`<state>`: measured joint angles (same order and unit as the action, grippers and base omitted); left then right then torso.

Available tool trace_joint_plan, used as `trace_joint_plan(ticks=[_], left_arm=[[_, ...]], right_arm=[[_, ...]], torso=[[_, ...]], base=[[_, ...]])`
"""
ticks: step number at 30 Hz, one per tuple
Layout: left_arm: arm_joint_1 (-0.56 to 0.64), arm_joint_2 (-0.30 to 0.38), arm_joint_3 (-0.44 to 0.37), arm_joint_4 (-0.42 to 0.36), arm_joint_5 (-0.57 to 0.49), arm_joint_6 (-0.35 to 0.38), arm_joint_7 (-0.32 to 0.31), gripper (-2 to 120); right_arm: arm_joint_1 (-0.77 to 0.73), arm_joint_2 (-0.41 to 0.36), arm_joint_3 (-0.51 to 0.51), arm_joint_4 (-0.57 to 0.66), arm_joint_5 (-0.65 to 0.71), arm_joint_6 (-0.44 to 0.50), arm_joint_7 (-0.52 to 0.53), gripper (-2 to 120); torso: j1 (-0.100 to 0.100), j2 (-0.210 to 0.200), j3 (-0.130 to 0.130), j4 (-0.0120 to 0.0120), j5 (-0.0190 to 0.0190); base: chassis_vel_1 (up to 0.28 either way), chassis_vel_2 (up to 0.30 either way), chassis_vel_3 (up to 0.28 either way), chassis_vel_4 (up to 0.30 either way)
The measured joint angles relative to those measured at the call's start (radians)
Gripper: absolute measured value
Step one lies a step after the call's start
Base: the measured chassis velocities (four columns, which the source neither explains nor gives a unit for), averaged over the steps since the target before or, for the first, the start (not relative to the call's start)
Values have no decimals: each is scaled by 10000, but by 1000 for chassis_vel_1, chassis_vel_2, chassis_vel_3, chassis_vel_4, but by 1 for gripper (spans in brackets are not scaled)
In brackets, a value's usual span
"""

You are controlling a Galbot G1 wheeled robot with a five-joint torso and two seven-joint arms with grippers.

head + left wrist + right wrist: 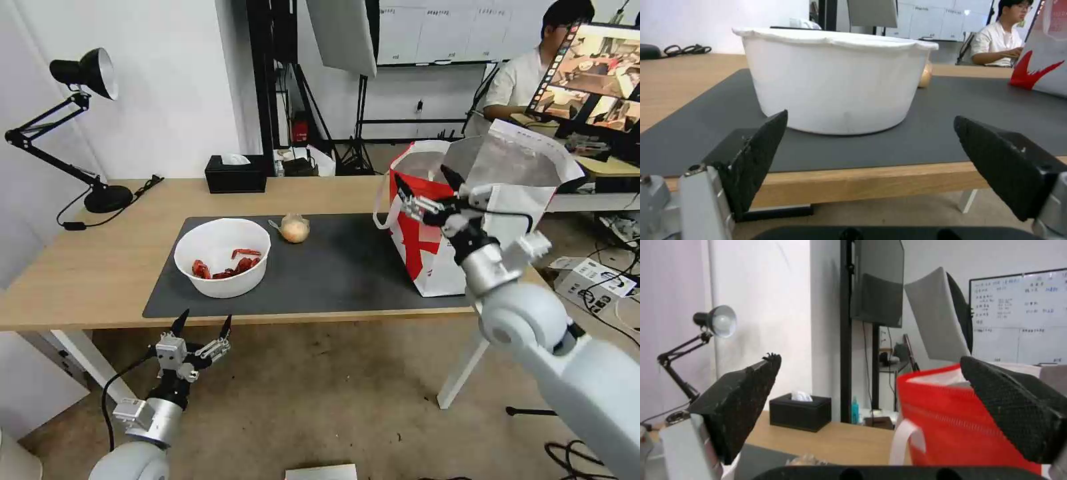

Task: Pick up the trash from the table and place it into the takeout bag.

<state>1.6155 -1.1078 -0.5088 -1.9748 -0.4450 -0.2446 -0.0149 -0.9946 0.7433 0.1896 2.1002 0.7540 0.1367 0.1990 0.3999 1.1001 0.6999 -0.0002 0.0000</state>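
Silver right gripper (427, 183): raised, fingers spread, in front of the bag (433, 260), near rim height.
Left gripper (202, 325): agape, empty, by the near table (87, 267) edge, at the bowl's (222, 257) 6 o'clock.

Head view looks down over table (100, 267). Left wrist sits low at near edge; right wrist faces far wall.

wood table (100, 267), grey mat (340, 267), lamp (100, 193)
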Motion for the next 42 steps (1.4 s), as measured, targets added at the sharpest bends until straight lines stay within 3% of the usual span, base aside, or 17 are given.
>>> trace_joint_plan(ticks=[9, 20, 42], left_arm=[[-20, -75, 43, 91, 142, -89, 13, 100], [57, -155, 183, 218, 338, -215, 39, 100], [548, -339, -17, 145, 554, -295, 77, 100]], right_arm=[[-1995, 790, 155, -132, -1370, 717, -31, 100], [-4594, 2244, 178, -1377, -3406, 2307, -455, 100], [-4995, 2544, -177, -1855, -3913, 2197, -283, 100]], torso=[[0, 0, 0, 1, 1], [0, -1, 0, 1, 0], [0, -1, 1, 2, 0]], base=[[0, 0, 0, 0], [0, 0, 0, 0], [0, 0, 0, 0]])
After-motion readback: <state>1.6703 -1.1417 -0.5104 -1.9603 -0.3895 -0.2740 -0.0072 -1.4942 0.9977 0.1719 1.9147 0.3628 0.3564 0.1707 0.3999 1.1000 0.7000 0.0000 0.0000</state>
